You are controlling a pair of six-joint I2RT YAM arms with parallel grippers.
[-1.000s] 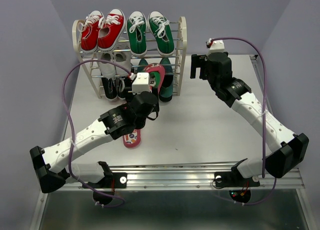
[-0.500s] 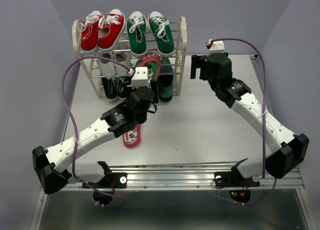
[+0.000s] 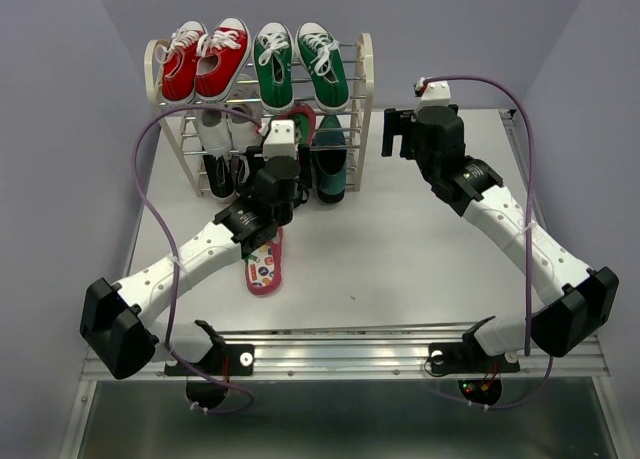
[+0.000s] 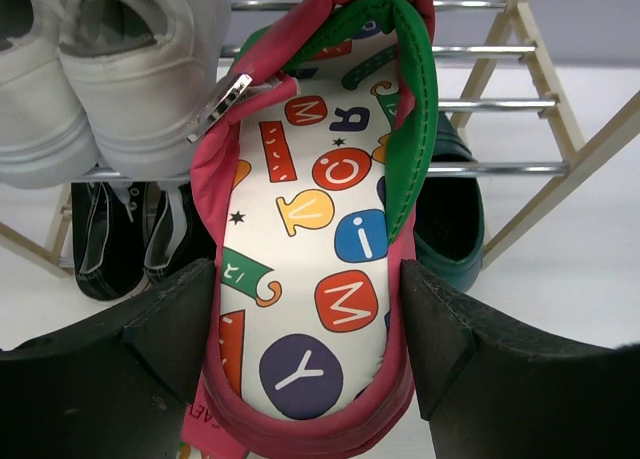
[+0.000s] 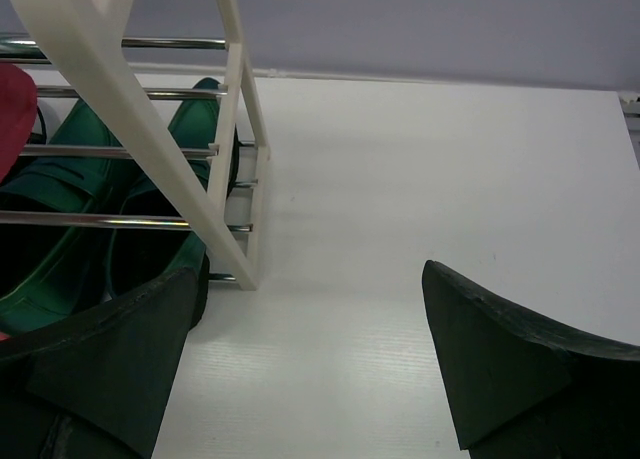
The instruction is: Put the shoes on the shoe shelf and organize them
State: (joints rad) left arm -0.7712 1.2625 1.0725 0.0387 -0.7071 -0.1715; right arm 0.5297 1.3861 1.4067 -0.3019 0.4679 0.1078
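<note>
The sneakers [image 3: 300, 64] and loafers [image 3: 332, 169] are shelved — the left gripper [image 4: 310, 309], clamped on one flip-flop [image 4: 320, 219], holds it at the shoe shelf's [image 3: 363, 79] middle rods, its mate [image 3: 263, 269] lies toward the table's [image 3: 420, 249] near edge — the right gripper [image 5: 310, 319] gapes empty.

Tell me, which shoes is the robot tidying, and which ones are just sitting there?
Part of the job: green sneakers, dark green loafers, flip-flop held in the left claw, second flip-flop on the table, shoe shelf.
Just sitting there: red sneakers, white sneakers, black shoes on the bottom tier.
</note>
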